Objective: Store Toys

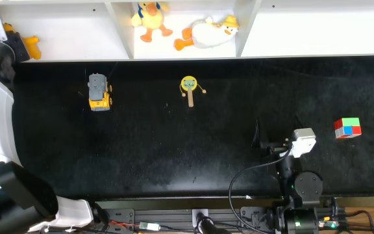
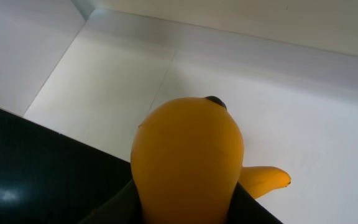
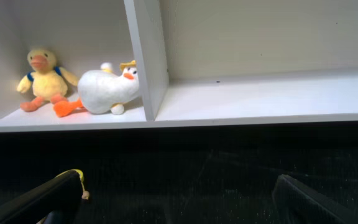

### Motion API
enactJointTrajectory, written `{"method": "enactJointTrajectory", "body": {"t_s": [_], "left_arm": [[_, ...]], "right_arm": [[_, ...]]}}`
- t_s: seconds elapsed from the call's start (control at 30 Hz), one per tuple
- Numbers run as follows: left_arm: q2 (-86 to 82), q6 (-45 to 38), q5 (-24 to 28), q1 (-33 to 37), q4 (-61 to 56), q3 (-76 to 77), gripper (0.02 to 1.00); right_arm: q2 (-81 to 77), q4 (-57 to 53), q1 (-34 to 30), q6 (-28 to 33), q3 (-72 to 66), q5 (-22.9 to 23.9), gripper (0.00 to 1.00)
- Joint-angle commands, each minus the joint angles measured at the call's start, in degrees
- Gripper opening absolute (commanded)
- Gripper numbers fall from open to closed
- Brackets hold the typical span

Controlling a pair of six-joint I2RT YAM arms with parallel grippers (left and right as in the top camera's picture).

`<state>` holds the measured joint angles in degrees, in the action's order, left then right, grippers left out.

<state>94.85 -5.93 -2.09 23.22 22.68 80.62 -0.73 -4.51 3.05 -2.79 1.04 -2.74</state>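
My left gripper [image 1: 16, 44] is shut on an orange toy [image 2: 188, 163] with a small orange limb sticking out. It holds the toy at the front edge of the left white shelf compartment [image 2: 117, 81]. A yellow and grey toy truck [image 1: 99, 91] and a yellow rattle [image 1: 189, 86] lie on the black mat. A coloured cube [image 1: 347, 128] rests at the right. My right gripper [image 1: 262, 139] is open and high over the mat at the near right, with nothing between its fingers [image 3: 48, 198].
The middle shelf compartment holds a yellow duck plush [image 1: 150, 16] and a white goose plush [image 1: 206, 31]. A white divider [image 3: 146, 59] separates it from the right compartment [image 3: 272, 93]. The black mat [image 1: 174, 149] spans the table.
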Motion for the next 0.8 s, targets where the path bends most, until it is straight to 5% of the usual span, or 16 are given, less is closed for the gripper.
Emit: {"method": "enactJointTrajectory", "body": {"t_s": [0.03, 0.8], "left_arm": [[1.4, -0.2, -1.0, -0.1, -1.6, 1.9, 0.301], [6.2, -0.2, -1.0, -0.1, -4.9, 1.9, 0.316]], "right_arm": [[0.4, 0.3, 0.3, -0.2, -0.8, -0.2, 0.996], [0.4, 0.3, 0.3, -0.2, -0.8, -0.2, 0.996]]}}
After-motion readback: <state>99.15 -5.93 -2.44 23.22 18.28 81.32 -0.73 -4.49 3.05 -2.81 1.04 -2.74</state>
